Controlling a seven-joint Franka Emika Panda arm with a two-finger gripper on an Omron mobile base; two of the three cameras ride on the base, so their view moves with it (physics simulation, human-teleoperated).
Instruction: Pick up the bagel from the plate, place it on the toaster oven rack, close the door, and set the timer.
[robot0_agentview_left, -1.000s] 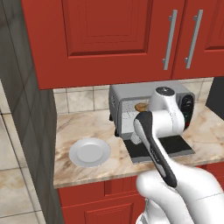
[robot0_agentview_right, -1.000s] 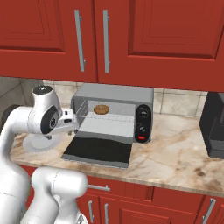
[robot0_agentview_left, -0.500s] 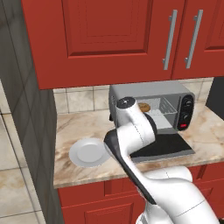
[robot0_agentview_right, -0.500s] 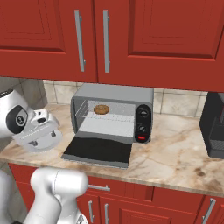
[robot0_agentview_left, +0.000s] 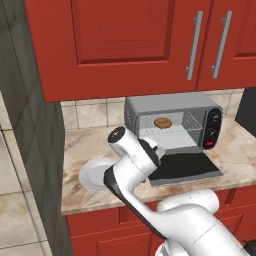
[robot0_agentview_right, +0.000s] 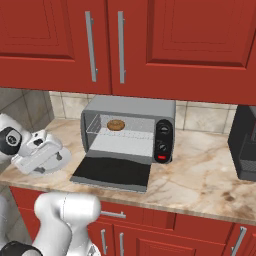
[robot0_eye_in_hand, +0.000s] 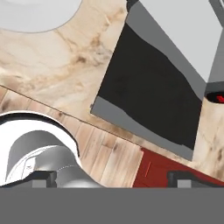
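The bagel (robot0_agentview_left: 162, 122) (robot0_agentview_right: 115, 125) lies on the rack (robot0_agentview_left: 175, 132) (robot0_agentview_right: 125, 132) inside the toaster oven (robot0_agentview_left: 165, 102) (robot0_agentview_right: 131, 107). Its door (robot0_agentview_left: 186, 168) (robot0_agentview_right: 112, 171) (robot0_eye_in_hand: 153, 92) hangs open, flat over the counter. The plate (robot0_agentview_left: 94, 174) (robot0_eye_in_hand: 35, 13) sits bare to the left of the oven. My hand (robot0_agentview_right: 44, 154) hovers low over the counter left of the door, near the plate. In the hand view my gripper (robot0_eye_in_hand: 113, 178) points down at the counter's front edge, its fingertips (robot0_eye_in_hand: 43, 177) wide apart and nothing between them.
Red cabinet doors (robot0_agentview_right: 165, 40) hang above the oven. A dark appliance (robot0_agentview_right: 245, 142) stands on the counter to the right. A tiled wall (robot0_agentview_left: 25, 125) bounds the counter on the left. Marble counter (robot0_agentview_right: 200, 170) stretches right of the door.
The arm has swung left, away from the oven's front to the plate side of the counter. The bagel has stayed on the rack and the door still lies open.
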